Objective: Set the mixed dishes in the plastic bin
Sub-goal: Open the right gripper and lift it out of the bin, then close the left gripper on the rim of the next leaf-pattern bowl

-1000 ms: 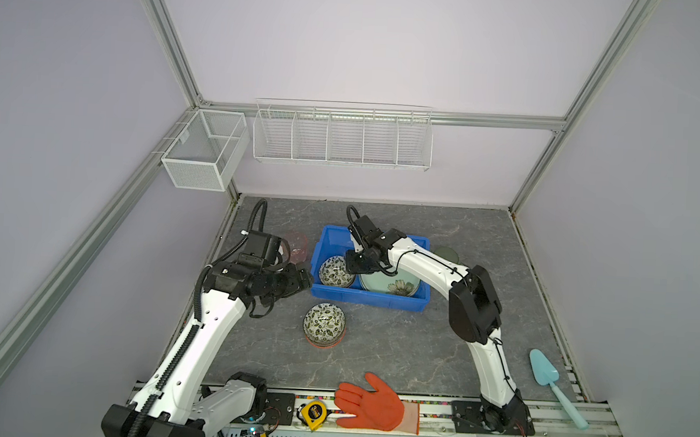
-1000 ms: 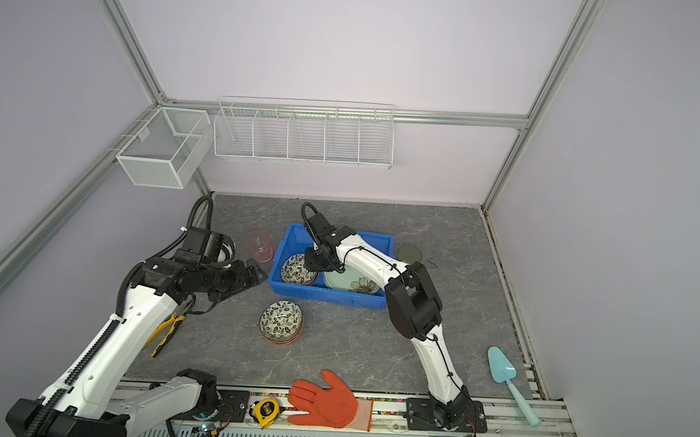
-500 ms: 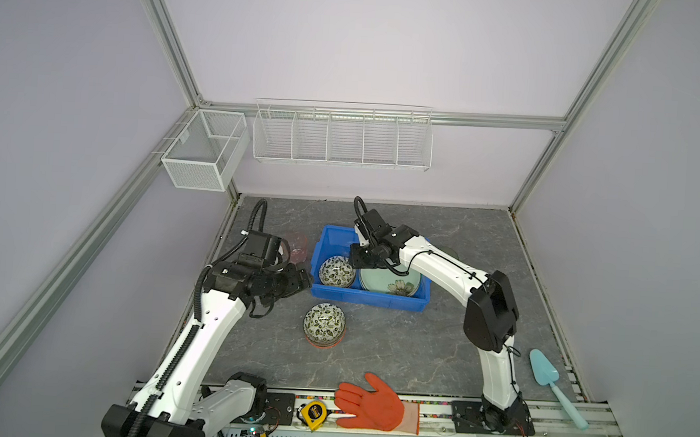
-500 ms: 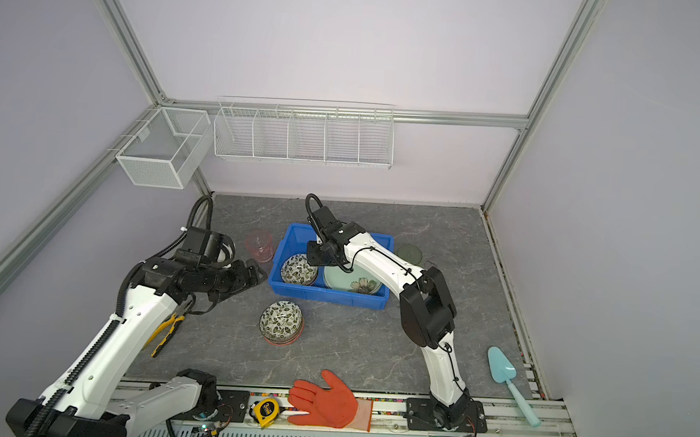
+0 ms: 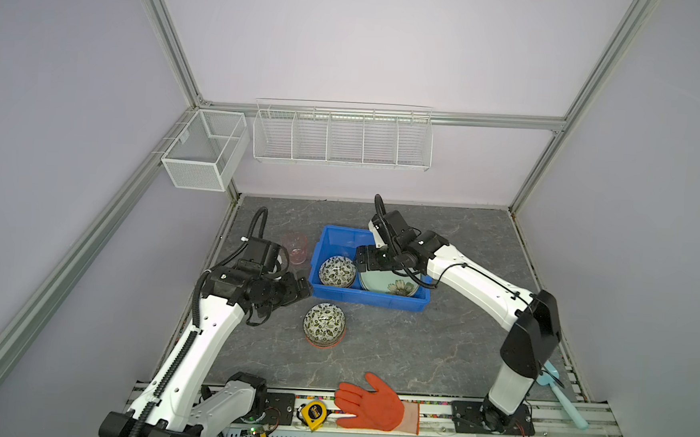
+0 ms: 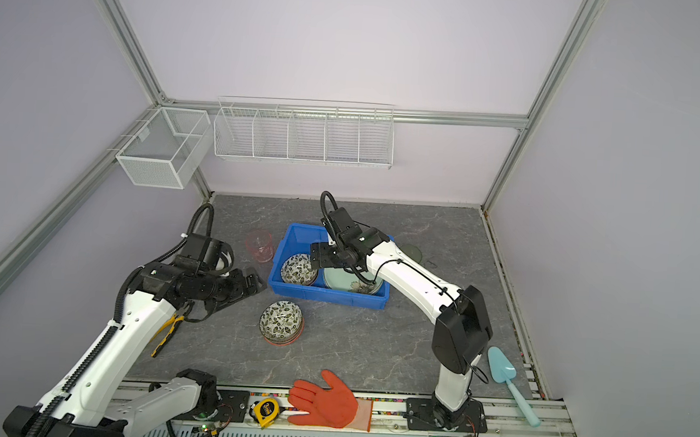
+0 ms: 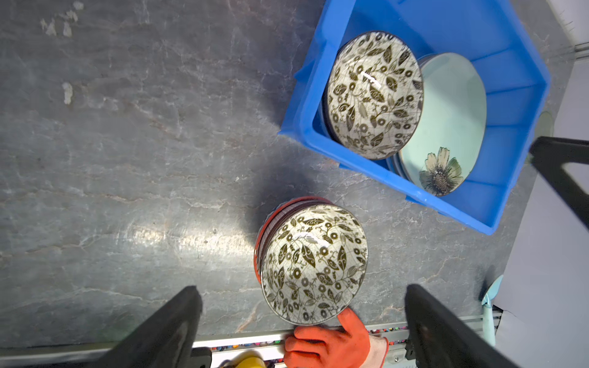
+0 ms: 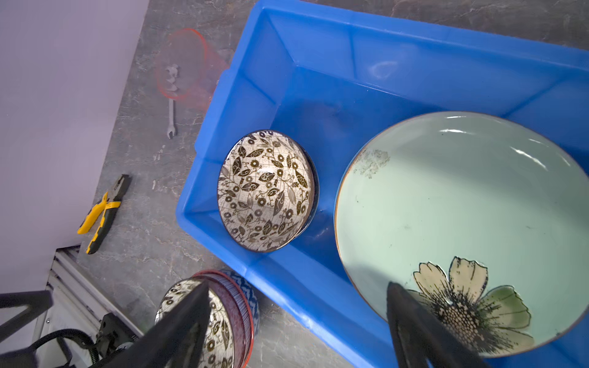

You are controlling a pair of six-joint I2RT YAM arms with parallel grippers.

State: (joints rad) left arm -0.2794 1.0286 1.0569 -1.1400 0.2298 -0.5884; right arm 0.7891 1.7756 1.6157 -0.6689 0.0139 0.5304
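Observation:
The blue plastic bin (image 5: 370, 302) stands mid-table. Inside it are a leaf-patterned bowl (image 5: 337, 271) (image 8: 266, 191) and a mint green plate (image 5: 390, 284) (image 8: 462, 204) with a painted flower. A stack of bowls (image 5: 324, 322) (image 7: 314, 261), leaf bowl on top, sits on the table in front of the bin. A pink cup (image 5: 294, 247) stands left of the bin. A green cup (image 6: 415, 253) shows behind my right arm. My right gripper (image 5: 368, 260) (image 8: 298, 283) hangs open over the bin, holding nothing. My left gripper (image 5: 300, 289) (image 7: 302, 288) is open left of the bin, above the stack, also holding nothing.
An orange glove (image 5: 370, 408) and a yellow tape measure (image 5: 314, 411) lie on the front rail. Pliers (image 6: 168, 333) and a wrench (image 8: 171, 118) lie at the left, a light blue scoop (image 6: 509, 379) at the right. White wire baskets (image 5: 341, 135) hang on the back wall.
My right gripper has opened and drawn back from the leaf bowl in the bin, its arm swinging right. The left jaws have widened a little; that arm has stayed put.

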